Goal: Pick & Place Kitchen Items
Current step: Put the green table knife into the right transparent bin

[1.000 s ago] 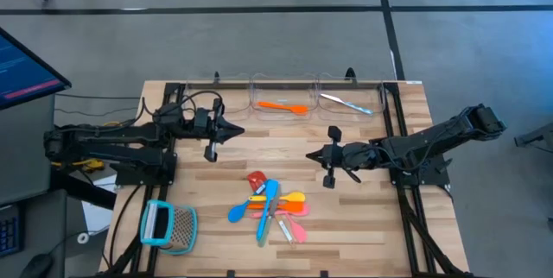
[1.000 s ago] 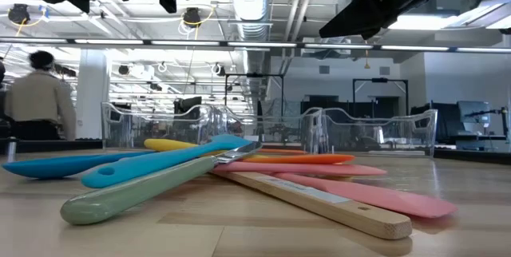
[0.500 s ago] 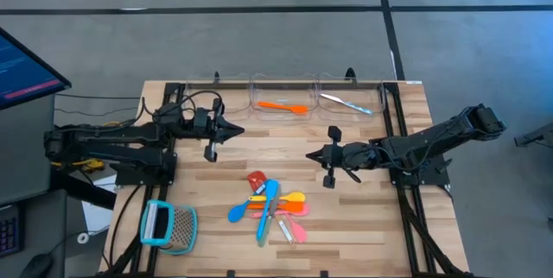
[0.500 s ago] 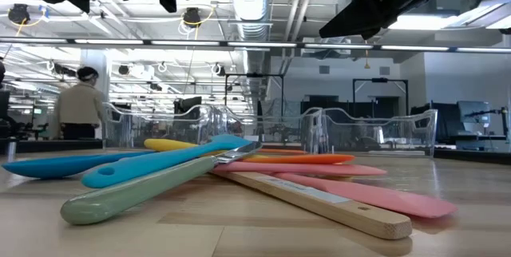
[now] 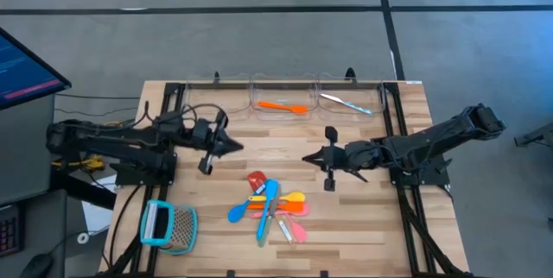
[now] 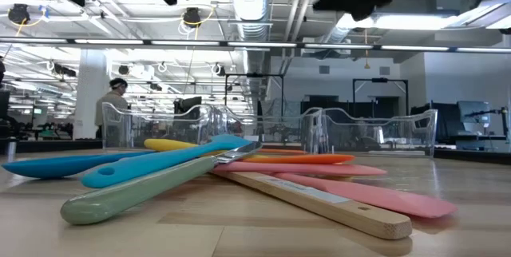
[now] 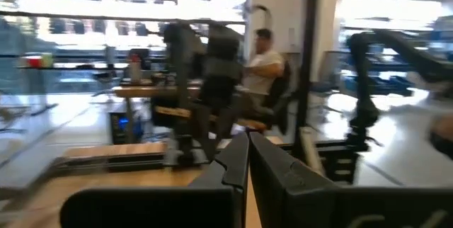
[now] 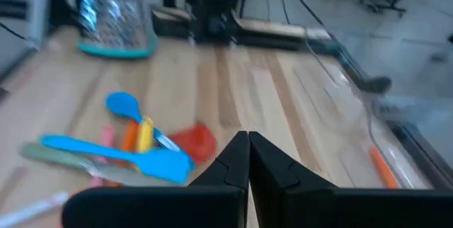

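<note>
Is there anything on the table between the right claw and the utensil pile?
No. In the high view, only bare wood separates the right claw from the utensil pile; the yellow spoon is the pile's nearest piece.

**A robotics lab in an open industrial hall**

A wooden desk (image 5: 346, 217) is being framed by black rails, with two dark arms mounted at its sides. A bare concrete floor (image 5: 259, 45) is being shown around it. Exposed ducts (image 6: 254, 1) and strip lights (image 6: 239, 44) are being seen overhead in the low view. Further black frames and workstations (image 6: 383, 101) are being shown behind, a person (image 6: 112, 105) is being seen there, and another person (image 7: 263, 61) is being shown seated at a bench. A monitor (image 5: 22, 66) is glowing beside the desk.
</note>
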`<state>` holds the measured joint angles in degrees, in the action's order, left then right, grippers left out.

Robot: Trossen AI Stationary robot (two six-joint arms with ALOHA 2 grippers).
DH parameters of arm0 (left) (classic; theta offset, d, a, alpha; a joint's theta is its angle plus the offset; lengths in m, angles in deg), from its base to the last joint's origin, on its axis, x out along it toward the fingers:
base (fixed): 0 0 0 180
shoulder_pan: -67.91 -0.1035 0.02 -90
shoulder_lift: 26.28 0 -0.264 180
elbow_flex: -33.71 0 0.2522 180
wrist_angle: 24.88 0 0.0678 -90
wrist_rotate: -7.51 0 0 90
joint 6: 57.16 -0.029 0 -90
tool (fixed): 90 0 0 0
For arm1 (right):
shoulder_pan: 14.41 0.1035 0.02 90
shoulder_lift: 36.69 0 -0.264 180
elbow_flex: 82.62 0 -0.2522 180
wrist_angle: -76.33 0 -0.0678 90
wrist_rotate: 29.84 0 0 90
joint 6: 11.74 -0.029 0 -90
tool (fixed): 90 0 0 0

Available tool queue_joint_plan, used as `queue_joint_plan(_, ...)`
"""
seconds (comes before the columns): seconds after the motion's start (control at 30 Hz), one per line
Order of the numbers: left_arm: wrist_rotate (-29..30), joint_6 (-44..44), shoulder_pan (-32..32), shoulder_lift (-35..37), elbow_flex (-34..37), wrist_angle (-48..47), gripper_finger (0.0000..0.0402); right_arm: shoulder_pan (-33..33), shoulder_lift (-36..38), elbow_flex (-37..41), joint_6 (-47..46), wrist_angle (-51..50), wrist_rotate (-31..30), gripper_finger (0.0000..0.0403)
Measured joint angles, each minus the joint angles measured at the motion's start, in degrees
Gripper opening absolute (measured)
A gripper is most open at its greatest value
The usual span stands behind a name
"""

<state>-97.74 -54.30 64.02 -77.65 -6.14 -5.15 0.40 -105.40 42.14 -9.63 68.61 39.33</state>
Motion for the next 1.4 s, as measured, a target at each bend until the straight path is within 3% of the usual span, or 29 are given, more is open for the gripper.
queue_joint_plan(0.13, 2.88, -1.10, 5.56, 0.00, 0.00, -1.04, 0.0003, 1.42, 0.02, -3.47, 0.76, -1.90, -0.01, 0.0000)
queue_joint_plan(0.37, 15.47, -5.70, 13.86, 3.23, -0.37, -8.43, 0.0003, 2.61, -2.55, -10.17, 3.00, -9.36, -0.12, 0.0000)
queue_joint_plan(0.73, 24.96, -5.84, 23.39, 8.20, -0.63, -14.15, 0.0003, 4.01, -24.55, -27.92, 7.45, -26.53, 2.09, 0.0000)
queue_joint_plan(0.93, 25.91, -5.64, 26.46, 8.13, -0.37, -15.87, 0.0003, 3.46, -33.06, -35.71, 10.23, -29.32, 13.47, 0.0000)
queue_joint_plan(1.23, 25.93, -5.44, 28.70, 8.15, -0.37, -16.22, 0.0003, 3.60, -45.60, -48.18, 13.45, -41.89, 19.75, 0.0000)
queue_joint_plan(1.4, 25.93, -5.44, 28.71, 8.15, -0.37, -16.64, 0.0003, 3.56, -49.84, -53.52, 13.49, -43.72, 22.36, 0.0000)
